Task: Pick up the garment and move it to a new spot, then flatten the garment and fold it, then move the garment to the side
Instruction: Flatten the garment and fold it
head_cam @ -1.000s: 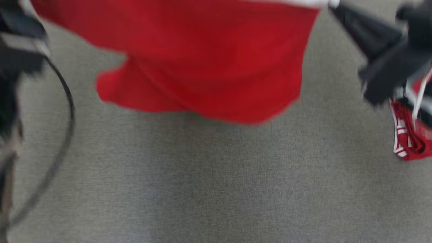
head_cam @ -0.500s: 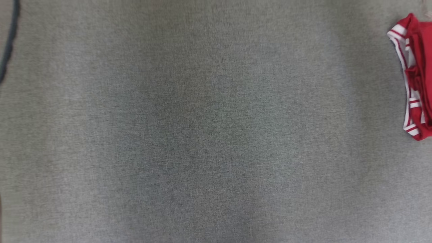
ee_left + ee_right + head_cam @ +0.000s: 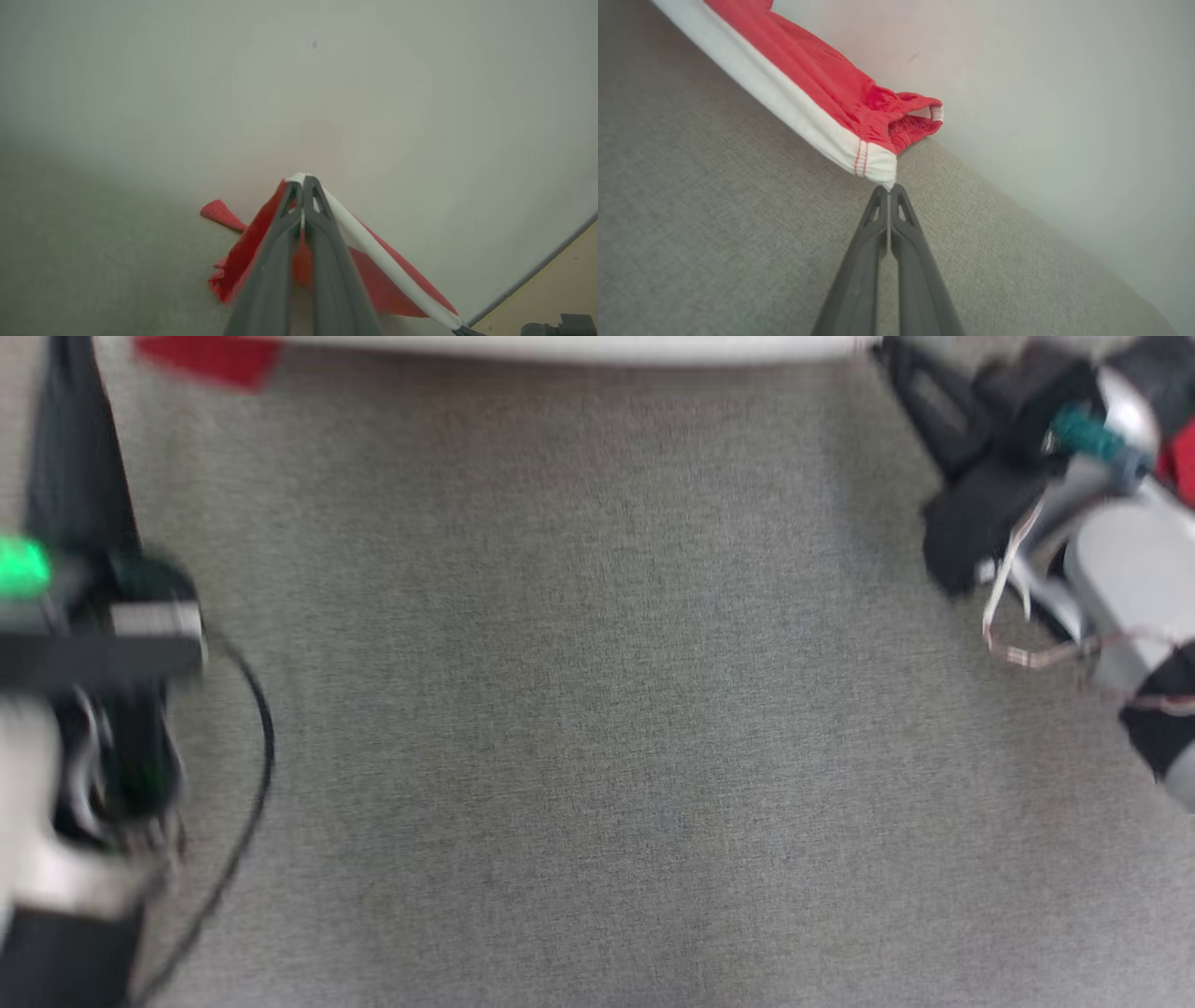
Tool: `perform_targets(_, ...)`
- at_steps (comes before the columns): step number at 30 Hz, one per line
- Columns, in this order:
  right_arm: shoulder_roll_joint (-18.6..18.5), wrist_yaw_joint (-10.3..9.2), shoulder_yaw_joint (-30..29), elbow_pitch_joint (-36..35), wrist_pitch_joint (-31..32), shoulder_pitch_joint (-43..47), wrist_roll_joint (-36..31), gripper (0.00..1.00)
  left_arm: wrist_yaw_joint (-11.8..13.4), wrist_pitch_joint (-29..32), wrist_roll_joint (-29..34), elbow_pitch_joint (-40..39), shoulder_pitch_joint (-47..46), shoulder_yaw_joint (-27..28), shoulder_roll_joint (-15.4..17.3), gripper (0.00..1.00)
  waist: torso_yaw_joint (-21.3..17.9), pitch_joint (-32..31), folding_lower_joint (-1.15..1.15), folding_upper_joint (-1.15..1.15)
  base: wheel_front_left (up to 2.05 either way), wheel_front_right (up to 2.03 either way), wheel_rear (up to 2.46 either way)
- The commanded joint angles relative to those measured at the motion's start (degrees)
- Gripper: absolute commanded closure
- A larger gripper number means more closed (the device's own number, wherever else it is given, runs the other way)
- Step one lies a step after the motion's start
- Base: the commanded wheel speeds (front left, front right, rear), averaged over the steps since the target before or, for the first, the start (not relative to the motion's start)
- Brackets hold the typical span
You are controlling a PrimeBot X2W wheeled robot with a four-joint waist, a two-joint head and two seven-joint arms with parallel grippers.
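The garment is red cloth with a white band. In the head view the band (image 3: 579, 347) runs taut along the top edge, with a red scrap (image 3: 210, 357) at the upper left. My left gripper (image 3: 70, 355) rises at the left and my right gripper (image 3: 892, 355) reaches in from the upper right. In the left wrist view the left gripper (image 3: 302, 183) is shut on the band's end, and red cloth (image 3: 373, 275) hangs beneath the fingers. In the right wrist view the right gripper (image 3: 889, 190) is shut on the other white corner of the garment (image 3: 817, 88).
A grey fabric surface (image 3: 597, 709) spreads below both arms. A black cable (image 3: 252, 775) loops beside the left arm. A bit of other red cloth (image 3: 1181, 467) peeks past the right arm. A pale wall (image 3: 1064, 93) stands behind the surface; a tan floor (image 3: 551, 289) shows beyond its corner.
The head view has swung, so the picture shifted. The red cloth that hung into the top of the view a second ago now shows as a white band at the top edge.
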Motion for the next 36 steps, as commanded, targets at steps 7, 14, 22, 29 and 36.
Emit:
perform_targets(7, -7.16, -0.19, 4.35, -7.22, 3.43, 9.99, 9.02, 1.0, 0.14, -0.53, -4.91, -5.64, 18.64, 3.64, -3.48, 1.0, 2.33, -10.31, 0.01, 0.0, 0.0, 0.0, 0.0)
perform_targets(14, -11.29, -0.19, 0.88, -14.6, 4.4, 22.26, 11.88, 1.0, 0.14, -0.54, -7.3, -10.71, 35.03, 3.88, -6.4, 1.0, 3.78, -16.63, 0.01, 0.0, 0.0, 0.0, 0.0)
perform_targets(22, -10.3, -0.2, -6.29, -19.93, 8.94, 37.43, 10.67, 1.0, 0.12, 0.44, -14.05, -14.39, 48.68, -0.75, -5.2, 1.0, 4.86, -20.1, 0.01, 0.0, 0.0, 0.0, 0.0)
perform_targets(29, -10.17, -0.15, -11.95, -26.8, 14.88, 50.63, 13.04, 1.0, 0.1, 4.21, -20.8, -16.98, 56.7, -5.31, -0.36, 1.0, 5.31, -20.89, 0.01, 0.0, 0.0, 0.0, 0.0)
perform_targets(36, -9.58, -0.14, -17.54, -33.26, 18.8, 59.45, 12.2, 1.0, 0.09, 11.02, -26.92, -19.2, 62.4, -8.06, 4.78, 1.0, 4.95, -20.02, 0.01, 0.0, 0.0, 0.0, 0.0)
